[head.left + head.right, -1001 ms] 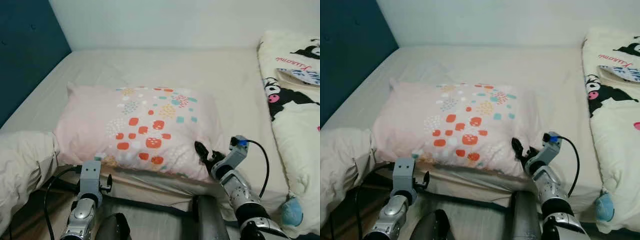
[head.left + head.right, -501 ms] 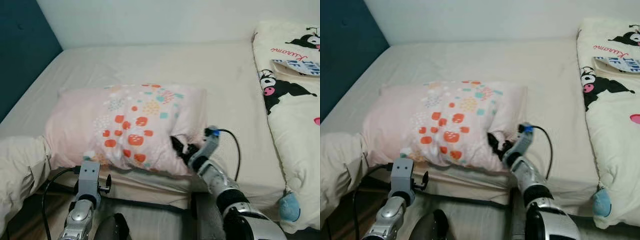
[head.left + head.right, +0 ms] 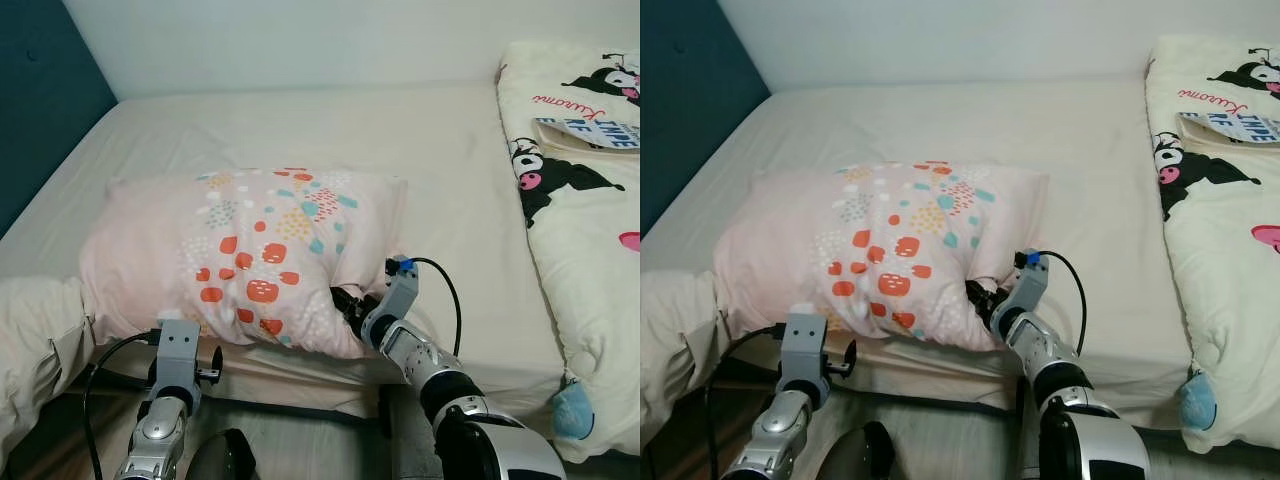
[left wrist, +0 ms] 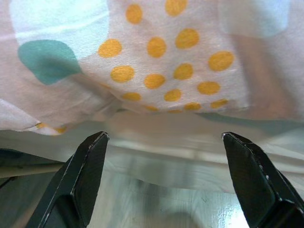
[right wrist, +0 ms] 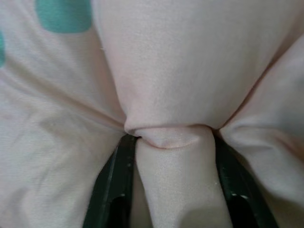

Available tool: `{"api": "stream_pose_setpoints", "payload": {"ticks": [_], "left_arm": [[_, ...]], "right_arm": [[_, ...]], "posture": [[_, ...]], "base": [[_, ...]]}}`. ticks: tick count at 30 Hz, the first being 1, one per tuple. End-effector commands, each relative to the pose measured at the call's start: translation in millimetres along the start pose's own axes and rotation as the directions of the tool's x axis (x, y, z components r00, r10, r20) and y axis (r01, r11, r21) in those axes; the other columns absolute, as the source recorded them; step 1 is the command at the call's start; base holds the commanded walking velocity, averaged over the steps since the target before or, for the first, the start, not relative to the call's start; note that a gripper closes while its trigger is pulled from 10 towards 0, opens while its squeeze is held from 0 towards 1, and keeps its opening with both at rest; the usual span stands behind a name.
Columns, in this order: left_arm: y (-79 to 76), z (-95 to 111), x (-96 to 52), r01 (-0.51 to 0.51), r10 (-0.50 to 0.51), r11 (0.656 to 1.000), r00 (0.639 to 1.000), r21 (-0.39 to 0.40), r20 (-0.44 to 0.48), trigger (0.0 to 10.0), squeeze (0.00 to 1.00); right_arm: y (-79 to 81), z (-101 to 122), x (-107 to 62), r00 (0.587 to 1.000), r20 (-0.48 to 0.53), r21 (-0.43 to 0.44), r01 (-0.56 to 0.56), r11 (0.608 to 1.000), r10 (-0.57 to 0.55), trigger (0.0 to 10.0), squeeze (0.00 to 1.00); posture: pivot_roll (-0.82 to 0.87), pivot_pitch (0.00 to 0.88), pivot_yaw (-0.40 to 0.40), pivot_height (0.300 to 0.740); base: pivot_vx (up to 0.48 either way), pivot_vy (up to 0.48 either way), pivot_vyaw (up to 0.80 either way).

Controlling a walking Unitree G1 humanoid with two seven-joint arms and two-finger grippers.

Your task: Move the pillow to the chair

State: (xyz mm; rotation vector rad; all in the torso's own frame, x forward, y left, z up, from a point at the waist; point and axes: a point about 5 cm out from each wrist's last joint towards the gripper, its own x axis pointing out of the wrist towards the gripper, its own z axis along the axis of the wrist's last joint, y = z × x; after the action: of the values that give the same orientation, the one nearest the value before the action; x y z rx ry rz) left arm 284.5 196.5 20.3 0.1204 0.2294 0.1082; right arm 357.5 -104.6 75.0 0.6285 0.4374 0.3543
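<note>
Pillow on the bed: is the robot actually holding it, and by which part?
Yes. The right gripper pinches a fold of the pillow at its near right corner. The left gripper is open below its near edge, holding nothing.

Cream bed (image 3: 300, 130) between teal headboard (image 3: 40, 110) and white wall (image 3: 300, 40)

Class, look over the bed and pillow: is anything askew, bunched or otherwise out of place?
The pillow is puckered at its near right corner, where the right gripper pinches a fold of fabric. The left gripper is open, just short of the pillow's near edge. The blanket lies folded along the bed's right side.
</note>
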Motion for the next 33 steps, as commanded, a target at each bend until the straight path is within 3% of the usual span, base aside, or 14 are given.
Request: {"api": "stream_pose_setpoints", "payload": {"ticks": [1, 10, 13, 15, 18, 19, 20, 21, 25, 27, 30, 33], "left_arm": [[8.3, -3.6, -1.0, -0.013, 0.014, 0.999, 1.000, 0.031, -0.023, 10.0, 0.00], [2.0, 1.7, 4.1, -0.013, 0.013, 1.000, 1.000, 0.016, -0.018, 10.0, 0.00], [0.6, 2.7, 5.2, -0.014, 0.014, 1.000, 1.000, 0.009, -0.018, 10.0, 0.00], [-1.4, 4.7, 7.3, -0.020, 0.020, 1.000, 1.000, -0.005, -0.019, 10.0, 0.00], [-5.3, 8.7, 10.9, -0.023, 0.023, 1.000, 1.000, -0.021, -0.017, 10.0, 0.00], [-5.3, 8.7, 10.9, -0.023, 0.023, 1.000, 1.000, -0.021, -0.017, 10.0, 0.00], [-6.6, 9.8, 12.1, -0.023, 0.022, 0.999, 1.000, -0.024, -0.018, 10.0, 0.00], [-9.4, 11.4, 14.1, -0.024, 0.024, 0.999, 0.999, -0.028, -0.022, 10.0, 0.00], [-11.4, 12.4, 15.2, -0.025, 0.024, 0.999, 0.999, -0.035, -0.024, 10.0, 0.00], [-14.3, 13.9, 16.7, -0.025, 0.023, 0.999, 0.999, -0.045, -0.026, 10.0, 0.00], [-17.7, 15.7, 18.4, -0.026, 0.024, 0.998, 0.999, -0.059, -0.027, 10.0, 0.00], [-18.5, 16.0, 18.7, -0.026, 0.024, 0.998, 0.999, -0.061, -0.027, 10.0, 0.00]], "right_arm": [[10.8, -25.1, 4.3, 0.994, -0.106, 0.037, -0.032, 0.999, 0.036, 0.0, 0.00], [1.5, -21.3, 0.3, 0.995, -0.099, 0.026, -0.010, 1.000, 0.012, 0.0, 0.00], [-1.1, -7.4, -0.5, 0.999, -0.037, 0.001, -0.005, 1.000, 0.005, 0.0, 0.00], [0.6, 27.1, -2.3, 0.993, 0.111, -0.054, -0.026, 0.998, 0.032, 0.0, 0.00], [9.1, 79.1, -11.5, 0.948, 0.299, -0.121, -0.079, 0.990, 0.112, 0.0, 0.00], [9.1, 79.1, -11.5, 0.948, 0.299, -0.121, -0.079, 0.990, 0.112, 0.0, 0.00], [11.8, 93.3, -15.3, 0.929, 0.347, -0.127, -0.092, 0.988, 0.131, 0.0, 0.00], [19.2, 125.0, -27.2, 0.877, 0.447, -0.158, -0.115, 0.981, 0.175, 0.0, 0.00], [22.2, 146.8, -38.1, 0.847, 0.501, -0.215, -0.078, 0.973, 0.178, 0.0, 0.00], [25.6, 174.5, -54.4, 0.799, 0.575, -0.255, -0.031, 0.967, 0.177, 0.0, 0.00], [46.6, 212.3, -84.0, 0.695, 0.674, -0.332, -0.020, 0.943, 0.251, 0.0, 0.00], [52.1, 217.1, -88.8, 0.678, 0.683, -0.352, -0.019, 0.936, 0.270, 0.0, 0.00]], "posture": [[-0.12, 0.203, 0.149, 0.542], [-0.14, 0.187, 0.142, 0.542], [-0.14, 0.180, 0.140, 0.542], [-0.15, 0.174, 0.138, 0.542], [-0.18, 0.160, 0.133, 0.547], [-0.18, 0.160, 0.133, 0.547], [-0.18, 0.159, 0.132, 0.552], [-0.18, 0.153, 0.131, 0.561], [-0.19, 0.144, 0.129, 0.571], [-0.20, 0.136, 0.123, 0.581], [-0.22, 0.123, 0.120, 0.596], [-0.22, 0.122, 0.118, 0.601]], "base": [[0.000, 0.000, 0.00], [0.000, 0.000, 0.00], [0.000, 0.000, 0.00], [0.000, 0.000, 0.00], [0.000, 0.000, 0.00], [0.000, 0.000, 0.00], [0.000, 0.000, 0.00], [0.000, 0.000, 0.00], [0.000, 0.000, 0.00], [0.000, 0.000, 0.00], [0.000, 0.000, 0.00], [0.000, 0.000, 0.00]]}}
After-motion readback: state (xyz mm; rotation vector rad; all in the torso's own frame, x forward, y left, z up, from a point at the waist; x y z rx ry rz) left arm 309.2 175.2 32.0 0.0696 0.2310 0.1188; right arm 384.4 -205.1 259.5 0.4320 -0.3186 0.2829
